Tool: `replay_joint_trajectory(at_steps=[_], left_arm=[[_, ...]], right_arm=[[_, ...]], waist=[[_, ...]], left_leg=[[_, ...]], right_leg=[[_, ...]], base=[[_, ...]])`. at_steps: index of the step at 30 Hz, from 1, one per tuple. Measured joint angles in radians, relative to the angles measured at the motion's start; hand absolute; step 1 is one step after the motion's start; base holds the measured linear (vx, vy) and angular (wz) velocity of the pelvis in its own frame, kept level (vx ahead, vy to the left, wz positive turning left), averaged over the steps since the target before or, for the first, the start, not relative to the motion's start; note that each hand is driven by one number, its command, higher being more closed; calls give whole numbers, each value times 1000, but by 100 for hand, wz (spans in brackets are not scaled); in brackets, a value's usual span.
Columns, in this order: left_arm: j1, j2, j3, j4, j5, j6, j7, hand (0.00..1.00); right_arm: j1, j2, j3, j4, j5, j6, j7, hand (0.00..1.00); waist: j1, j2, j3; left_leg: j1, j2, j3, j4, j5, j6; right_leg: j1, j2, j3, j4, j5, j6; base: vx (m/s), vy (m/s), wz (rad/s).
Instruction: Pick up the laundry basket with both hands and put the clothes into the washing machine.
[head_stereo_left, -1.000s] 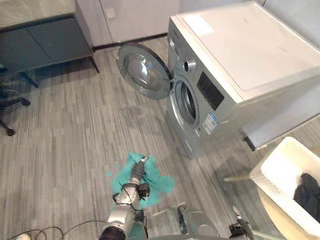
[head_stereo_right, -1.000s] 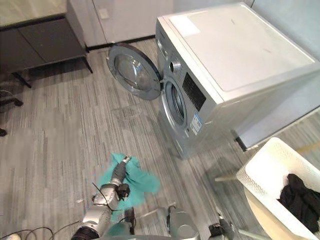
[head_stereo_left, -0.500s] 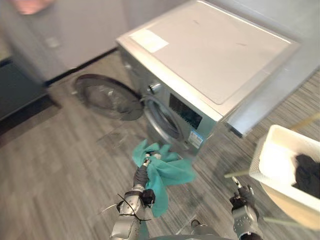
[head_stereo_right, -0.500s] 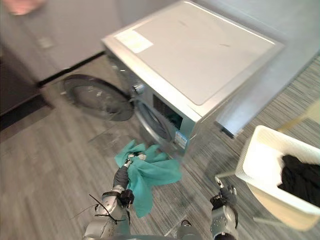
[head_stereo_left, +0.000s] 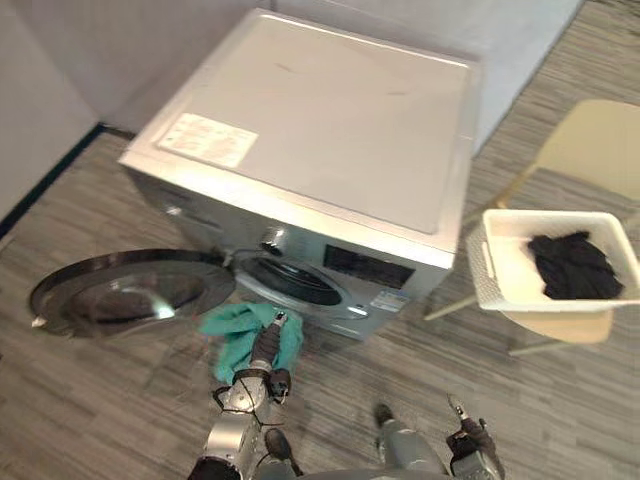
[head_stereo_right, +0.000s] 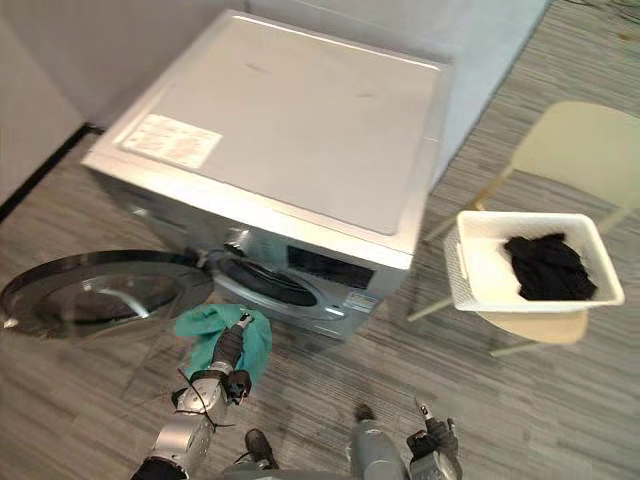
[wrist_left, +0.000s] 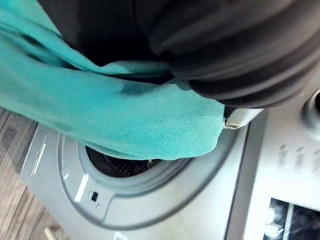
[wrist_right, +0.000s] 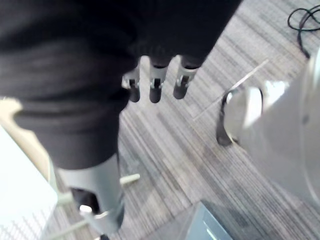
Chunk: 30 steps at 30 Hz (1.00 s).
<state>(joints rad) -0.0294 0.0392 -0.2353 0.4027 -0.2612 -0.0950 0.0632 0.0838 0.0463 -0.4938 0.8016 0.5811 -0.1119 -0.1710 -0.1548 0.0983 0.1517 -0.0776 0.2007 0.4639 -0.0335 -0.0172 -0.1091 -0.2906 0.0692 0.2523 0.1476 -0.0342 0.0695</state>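
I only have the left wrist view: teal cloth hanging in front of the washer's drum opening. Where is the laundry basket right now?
Observer: The white laundry basket sits on a pale chair to the robot's right of the washing machine, with dark clothes in it.
Operator: Is the right hand on the basket?
Observer: No. The right hand hangs low above the floor, close to the robot, with its fingers straight and holding nothing.
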Motion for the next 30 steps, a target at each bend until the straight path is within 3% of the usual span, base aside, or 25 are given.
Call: replay_joint_trajectory(at_steps=[2, 3, 4, 5, 6, 7, 8, 9, 11, 12, 13, 15, 16, 17, 18, 20, 22, 26, 30], left_arm=[[-3, -15, -13, -1, 8, 3, -10, 100], [-1, -18, -36, -7, 22, 2, -19, 100], [1, -17, -46, -10, 31, 2, -21, 100], [11, -22, -57, -28, 32, 3, -25, 100], [44, -28, -70, -55, 32, 3, -27, 100], [63, -36, -71, -64, 32, 3, -29, 100], [86, -48, -86, -77, 32, 3, -34, 100], [103, -55, -105, -84, 31, 2, -40, 100], [99, -53, -117, -84, 29, 2, -42, 100], [95, -45, -112, -84, 28, 1, -41, 100], [96, -40, -112, -83, 28, 1, -40, 100], [118, -21, -117, -79, 29, 3, -39, 100], [138, -23, -113, -78, 29, 3, -30, 100], [135, -16, -112, -75, 29, 4, -25, 100], [127, 20, -111, -70, 27, 11, -16, 100], [128, 43, -109, -74, 21, 13, -15, 100], [142, 57, -119, -75, 14, 22, -16, 100], [142, 69, -124, -92, 14, 19, -18, 100], [134, 89, -112, -100, 15, 7, -17, 100]], right_arm=[[13, -13, -5, -1, 0, 0, 2, 0], [32, -10, 0, -2, 0, 0, 1, 0], [38, -9, 5, -2, -2, 1, 2, 0], [43, -4, 27, -10, -1, 3, 1, 0], [66, 2, 45, -59, -1, 6, 2, 0], [79, 2, 52, -88, -2, 5, 2, 0], [86, 1, 78, -120, -4, 4, 2, 0], [76, -19, 96, -146, -6, 2, 2, 0], [56, -41, 112, -162, -16, -3, 2, 0], [38, -48, 111, -152, -29, -6, 1, 0], [35, -51, 107, -146, -34, -6, -1, 0], [29, -64, 107, -115, -43, -3, -2, 0], [29, -74, 107, -107, -46, 2, -2, 0], [17, -67, 106, -88, -54, 2, -2, 0], [-3, -38, 108, -62, -75, 7, -1, 0], [-18, -21, 109, -44, -82, 9, -1, 0], [-22, -9, 112, -39, -80, 10, -1, 0], [-32, -9, 141, -35, -79, 9, 0, 0], [-33, 1, 158, -21, -79, 12, 0, 0]], waist=[[1, 14, 8], [2, 11, 9], [3, 5, 11], [9, -6, 25], [36, -8, 28], [48, -7, 29], [61, -5, 29], [67, -7, 29], [83, -16, 27], [85, -33, 27], [83, -38, 27], [84, -37, 26], [87, -17, 14], [85, -43, 15], [84, -80, 15], [84, -79, 16], [83, -70, 13], [89, -71, 13], [89, -71, 13]], left_leg=[[47, 3, 1, 16, -2, -6], [45, 17, -8, 116, -40, -55], [24, 29, -24, 197, -63, -65], [-39, 65, -61, 416, -90, -65], [-131, 116, -120, 668, -81, -36], [-172, 124, -165, 761, -72, -34], [-216, 117, -222, 871, -83, -32], [-265, 92, -252, 948, -109, 10], [-314, 67, -249, 901, -140, 61], [-334, 53, -270, 777, -152, 80], [-333, 42, -295, 695, -151, 77], [-268, 9, -428, 333, -90, 13], [-215, 21, -473, 200, 26, -44], [-204, 12, -464, 203, 0, -82], [-202, -15, -424, 212, -14, -52], [-190, -19, -396, 207, -15, -50], [-173, -30, -353, 208, -35, -15], [-179, -42, -264, 170, -41, 1], [-230, -35, -213, 138, -27, 33]], right_leg=[[37, 12, 3, 28, -42, -35], [60, 8, 1, 74, -95, -53], [68, 2, -6, 96, -115, -56], [97, -5, -5, 133, -146, -65], [124, -1, -3, 156, -165, -78], [139, 2, 0, 165, -178, -89], [158, -1, 15, 177, -205, -107], [170, -16, 35, 179, -218, -103], [164, -51, 74, 171, -229, -86], [153, -87, 111, 166, -235, -62], [149, -102, 124, 163, -228, -43], [142, -134, 157, 141, -225, 2], [147, -131, 176, 138, -240, 38], [153, -147, 195, 131, -247, 57], [147, -185, 219, 97, -175, 118], [156, -197, 224, 52, -75, 148], [162, -216, 229, 8, 35, 183], [104, -230, 282, -38, 158, 193], [19, -230, 267, -84, 271, 193]], base=[[116, -47, -11], [119, -73, 15], [90, -106, 30], [53, -124, 10], [50, -92, -7], [42, -6, -29], [52, 94, -39], [58, 162, -45], [137, 224, -53], [226, 255, -52], [303, 373, -55], [274, 404, -63], [274, 433, -71], [291, 498, -71], [150, 304, -42], [134, 351, -35], [87, 282, -39], [-24, 133, -51], [-94, 11, -42]])
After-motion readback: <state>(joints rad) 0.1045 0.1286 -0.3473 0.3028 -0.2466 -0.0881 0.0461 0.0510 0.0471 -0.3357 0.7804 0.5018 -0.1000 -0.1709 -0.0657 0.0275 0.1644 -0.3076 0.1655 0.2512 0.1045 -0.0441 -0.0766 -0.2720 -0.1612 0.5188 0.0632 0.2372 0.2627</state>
